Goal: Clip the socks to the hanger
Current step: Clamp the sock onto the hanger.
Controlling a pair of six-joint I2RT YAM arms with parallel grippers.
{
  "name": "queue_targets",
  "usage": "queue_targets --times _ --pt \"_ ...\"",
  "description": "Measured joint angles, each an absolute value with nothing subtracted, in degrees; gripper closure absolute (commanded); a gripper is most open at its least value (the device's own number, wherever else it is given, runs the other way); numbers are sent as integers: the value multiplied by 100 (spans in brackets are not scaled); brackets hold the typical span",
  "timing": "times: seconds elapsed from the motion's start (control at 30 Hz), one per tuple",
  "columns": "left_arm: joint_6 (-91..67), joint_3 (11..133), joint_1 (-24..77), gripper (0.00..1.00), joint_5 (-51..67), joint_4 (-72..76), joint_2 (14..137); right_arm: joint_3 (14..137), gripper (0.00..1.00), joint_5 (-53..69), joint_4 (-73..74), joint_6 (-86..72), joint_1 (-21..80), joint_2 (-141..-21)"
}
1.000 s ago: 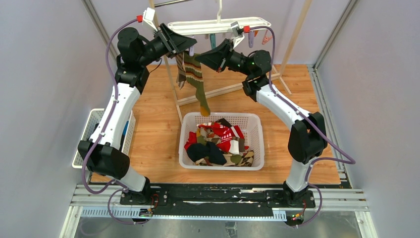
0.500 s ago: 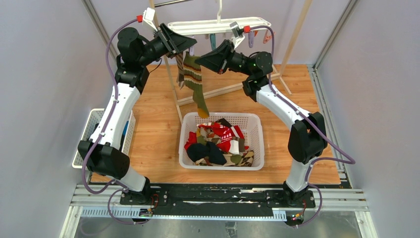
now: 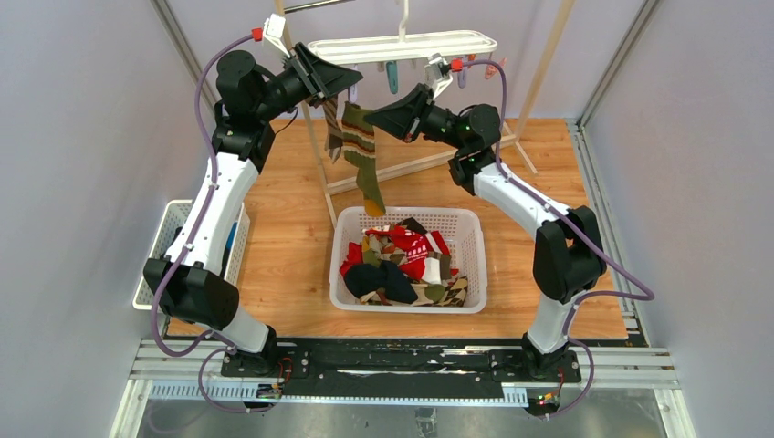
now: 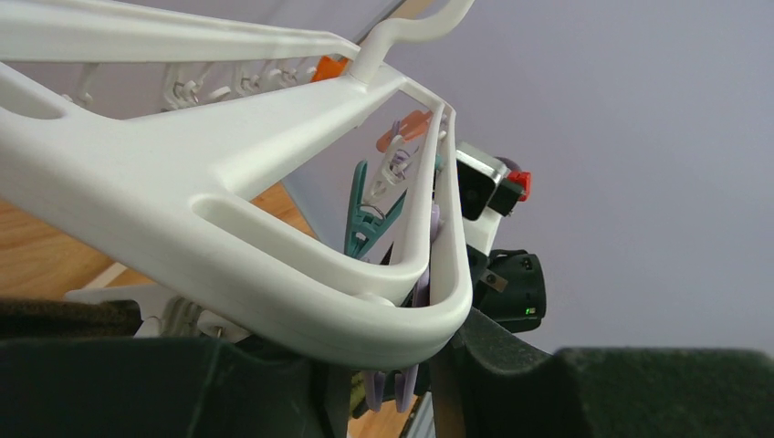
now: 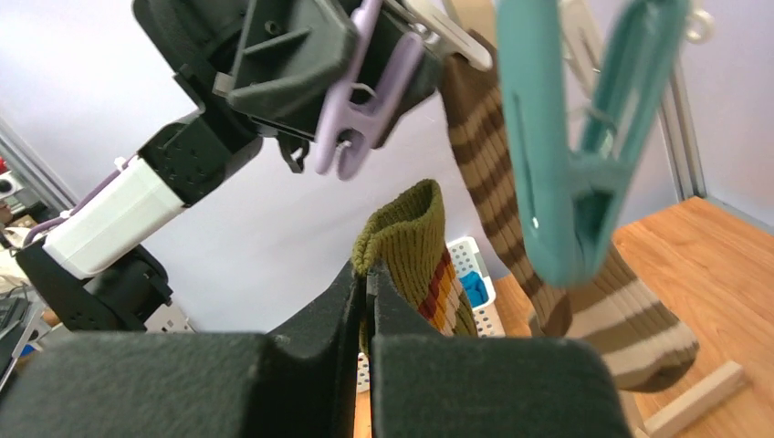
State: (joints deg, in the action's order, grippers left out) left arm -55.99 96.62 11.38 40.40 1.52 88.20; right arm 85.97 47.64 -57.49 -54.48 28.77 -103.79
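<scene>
Your right gripper is pinched together on the ribbed cuff of the olive-green striped knit sock. That sock hangs just under the end of the white plastic oval drying hanger nearest your left arm. Your left gripper is closed on a lilac plastic clip dangling there, just above the cuff. A brown-and-tan striped sock hangs beside it. The other mixed-colour socks lie in the white perforated plastic basket on the wooden table.

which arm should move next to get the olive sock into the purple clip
Right: the right gripper is shut on the olive sock just below the purple clip that the left gripper holds.
</scene>
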Motion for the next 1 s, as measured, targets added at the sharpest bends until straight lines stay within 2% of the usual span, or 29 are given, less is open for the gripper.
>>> queue_targets --times 0.27,1.0 --pt "-5612 9649 1131 100 4077 185 8820 8254 100 4633 -5979 -5502 2794 -10313" --pt "-5771 9564 1131 100 4185 429 8820 8742 100 4429 -6167 -5684 3039 -10519"
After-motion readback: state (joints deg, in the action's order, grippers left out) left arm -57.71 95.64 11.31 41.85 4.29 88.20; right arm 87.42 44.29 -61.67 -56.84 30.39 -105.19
